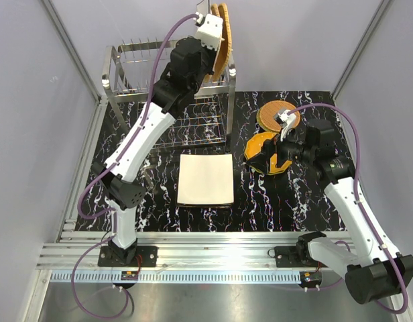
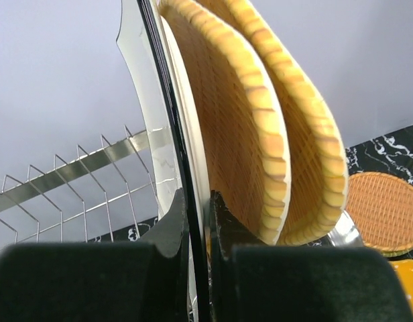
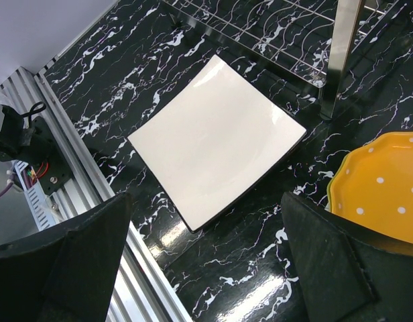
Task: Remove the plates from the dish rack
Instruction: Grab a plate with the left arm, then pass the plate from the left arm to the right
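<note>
Plates stand in the dish rack at 11 o'clock, the outstretched left arm's fingers clamping a dark-rimmed plate, the bent right arm's fingers spread wide, empty.

The dish rack stands at the far left of the surface, with upright plates at its top right end. In front of it, in the middle, lies a flat plate. Right of that lies a second plate, and behind it a third plate.

White links, black joints; purple cables; black fingers.
</note>
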